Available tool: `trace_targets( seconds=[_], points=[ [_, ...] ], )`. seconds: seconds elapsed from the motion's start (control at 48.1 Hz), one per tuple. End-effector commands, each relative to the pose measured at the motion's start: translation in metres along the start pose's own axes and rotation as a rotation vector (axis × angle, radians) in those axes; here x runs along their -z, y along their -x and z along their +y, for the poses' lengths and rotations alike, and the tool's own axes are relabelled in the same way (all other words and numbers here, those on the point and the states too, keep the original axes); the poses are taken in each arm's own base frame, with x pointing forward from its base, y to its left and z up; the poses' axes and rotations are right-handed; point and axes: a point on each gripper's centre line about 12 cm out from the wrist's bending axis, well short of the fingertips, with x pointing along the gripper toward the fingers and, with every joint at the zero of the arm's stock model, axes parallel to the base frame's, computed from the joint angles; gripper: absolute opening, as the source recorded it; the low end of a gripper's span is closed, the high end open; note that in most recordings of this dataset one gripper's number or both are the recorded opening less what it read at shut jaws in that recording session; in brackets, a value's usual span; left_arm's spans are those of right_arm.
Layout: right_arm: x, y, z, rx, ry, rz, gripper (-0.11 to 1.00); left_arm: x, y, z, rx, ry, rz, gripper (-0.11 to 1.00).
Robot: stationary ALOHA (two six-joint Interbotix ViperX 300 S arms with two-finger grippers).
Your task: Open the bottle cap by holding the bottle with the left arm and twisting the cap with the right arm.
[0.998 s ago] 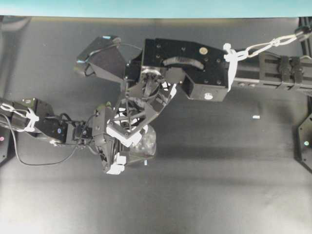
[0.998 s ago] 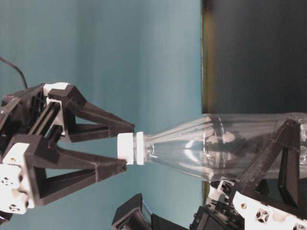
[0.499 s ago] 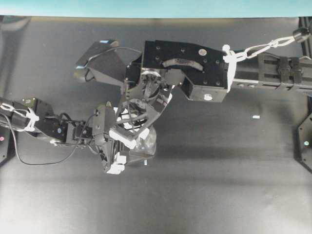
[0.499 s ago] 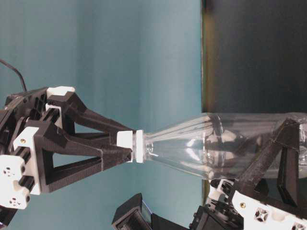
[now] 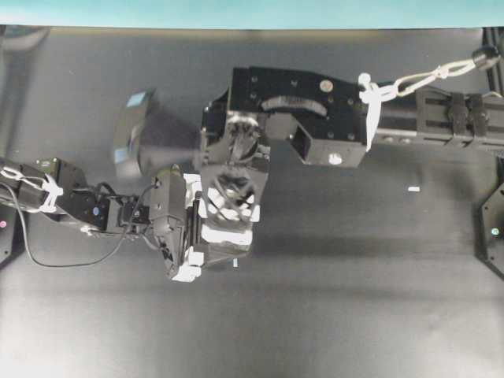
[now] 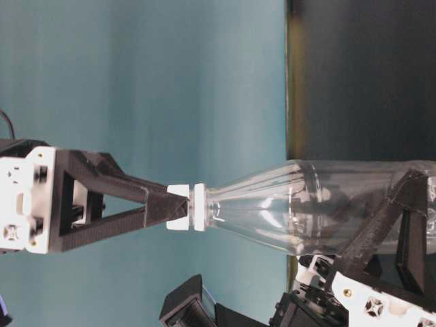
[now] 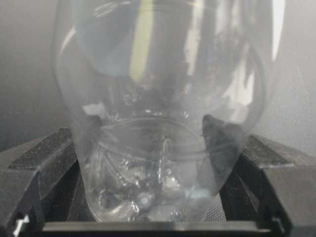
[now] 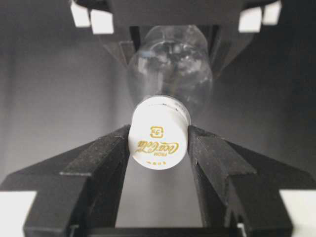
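Bottle cap (image 8: 159, 139) gold logo – right wrist only; right hand (image 8: 158, 148) clamps cap, left hand (image 7: 158, 168) clamps bottle (image 7: 158, 113).

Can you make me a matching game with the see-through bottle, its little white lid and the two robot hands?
Things:
1. small clear plastic bottle
2. round white plastic bottle cap
3. left black robot hand
4. right black lattice robot hand

States:
A. squeezes the cap from both sides
B. has gold writing on top
C. see-through
D. grips the bottle's lower body

Pairs: 1-C, 2-B, 3-D, 4-A
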Motion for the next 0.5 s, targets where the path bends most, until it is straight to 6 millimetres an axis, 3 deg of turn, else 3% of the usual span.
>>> trace_targets(
  seconds=[0.0, 0.478],
  points=[
    [-0.003, -0.002, 0.022, -0.007, 0.127, -0.003, 0.36, 0.006, 0.001, 0.003, -0.011, 0.007, 0.029, 0.83],
    [-0.004, -0.006, 0.041, 0.005, 0.448, -0.036, 0.36, 0.007, 0.001, -0.001, -0.001, 0.01, 0.031, 0.83]
  ],
)
